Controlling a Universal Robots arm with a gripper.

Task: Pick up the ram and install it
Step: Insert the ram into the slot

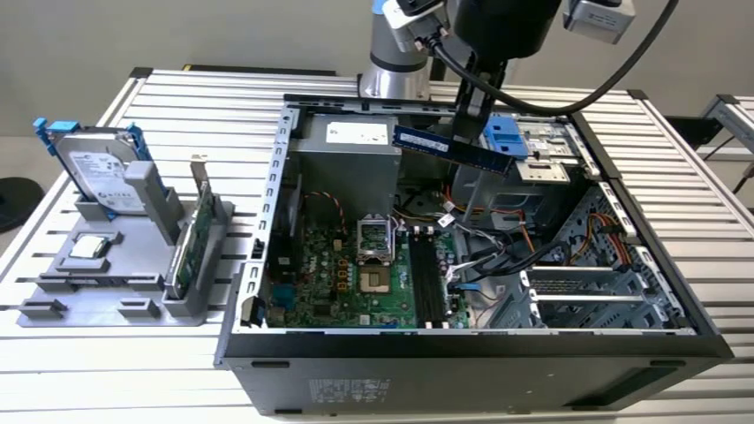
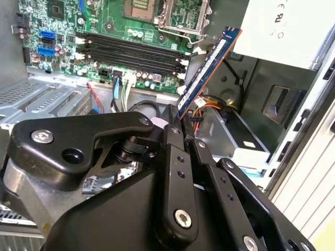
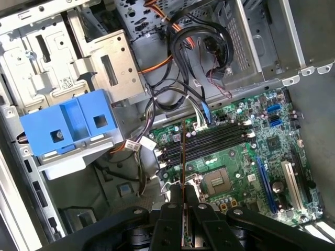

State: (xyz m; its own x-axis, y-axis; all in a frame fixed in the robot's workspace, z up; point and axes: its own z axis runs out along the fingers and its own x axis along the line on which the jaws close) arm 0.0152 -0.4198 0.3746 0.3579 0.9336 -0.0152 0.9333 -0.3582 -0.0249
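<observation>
Above the motherboard [image 1: 335, 287] and well apart from it, the ram [image 1: 454, 148] hangs over the open case [image 1: 471, 353], so the pick-up looks done and the installing is left. The gripper [image 1: 471, 132] has its fingers closed flat on the stick's two faces. In the second wrist view the ram [image 2: 209, 65] is pinched near one end by the gripper [image 2: 180, 116], and most of its length juts out beyond the fingertips toward the power supply. The first wrist view shows the ram [image 3: 183, 151] edge-on, rising straight out of the gripper [image 3: 184, 206]. From there it crosses the motherboard's black slots [image 3: 209, 138] rather than lying along them. Those slots look empty, and the stick touches none of them.
</observation>
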